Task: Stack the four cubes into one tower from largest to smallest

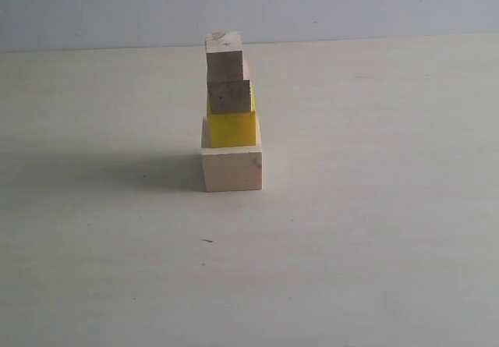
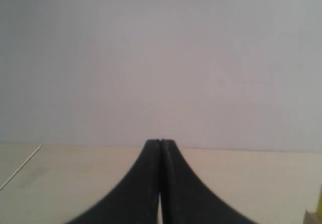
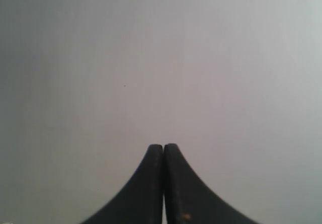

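Note:
One tower stands in the middle of the table in the exterior view. Its base is the largest pale wood cube [image 1: 232, 168]. On that sits the bright yellow cube [image 1: 232, 128], then a darker speckled wood cube [image 1: 230, 97], and a small pale wood cube [image 1: 224, 57] on top, set slightly left. Neither arm shows in the exterior view. My left gripper [image 2: 160, 141] is shut on nothing and hangs high over the table. A yellow sliver [image 2: 319, 202] of the tower shows at the edge of the left wrist view. My right gripper [image 3: 164, 146] is shut and empty, facing the blank wall.
The pale wooden table [image 1: 374, 230] stretches wide on every side of the tower. A plain grey wall [image 1: 351, 4] rises behind its far edge. A tiny dark speck [image 1: 207, 241] lies on the table in front of the tower.

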`<action>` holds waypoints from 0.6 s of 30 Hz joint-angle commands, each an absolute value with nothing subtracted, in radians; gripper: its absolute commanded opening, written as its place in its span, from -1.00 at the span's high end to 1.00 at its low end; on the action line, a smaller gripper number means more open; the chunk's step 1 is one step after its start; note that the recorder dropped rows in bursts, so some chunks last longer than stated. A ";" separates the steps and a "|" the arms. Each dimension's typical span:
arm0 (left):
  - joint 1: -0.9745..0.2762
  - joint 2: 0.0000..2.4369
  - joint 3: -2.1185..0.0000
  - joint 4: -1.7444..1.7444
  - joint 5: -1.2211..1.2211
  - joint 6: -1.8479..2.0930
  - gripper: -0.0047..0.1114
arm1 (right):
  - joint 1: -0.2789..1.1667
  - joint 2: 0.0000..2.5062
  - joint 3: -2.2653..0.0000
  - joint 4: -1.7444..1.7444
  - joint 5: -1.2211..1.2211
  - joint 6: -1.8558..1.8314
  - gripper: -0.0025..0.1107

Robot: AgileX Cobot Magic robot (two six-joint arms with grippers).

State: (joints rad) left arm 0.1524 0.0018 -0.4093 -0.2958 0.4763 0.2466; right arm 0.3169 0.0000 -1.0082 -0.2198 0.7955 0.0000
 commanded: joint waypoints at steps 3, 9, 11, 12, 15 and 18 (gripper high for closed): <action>0.197 0.000 -0.233 -0.185 0.337 0.094 0.92 | 0.314 0.000 -1.012 -0.216 0.798 0.007 0.96; 0.189 0.000 -0.104 -0.182 0.304 0.094 0.92 | 0.314 0.000 -1.012 -0.213 0.798 0.007 0.96; 0.169 0.000 -0.076 -0.182 0.304 0.094 0.92 | 0.314 0.000 -1.012 -0.213 0.798 0.007 0.96; 0.159 0.000 -0.066 -0.182 0.304 0.094 0.92 | 0.314 0.000 -1.012 -0.213 0.798 0.007 0.96; 0.137 0.000 -0.033 -0.178 0.304 0.091 0.92 | 0.314 0.000 -1.012 -0.213 0.798 0.007 0.96; 0.120 0.000 -0.001 -0.169 0.304 0.091 0.92 | 0.314 0.000 -1.012 -0.213 0.798 0.007 0.96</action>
State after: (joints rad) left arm 0.1396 0.0043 -0.0297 -0.1806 0.3213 0.0967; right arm 0.3169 0.0000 -1.0082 -0.2123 0.7959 0.0000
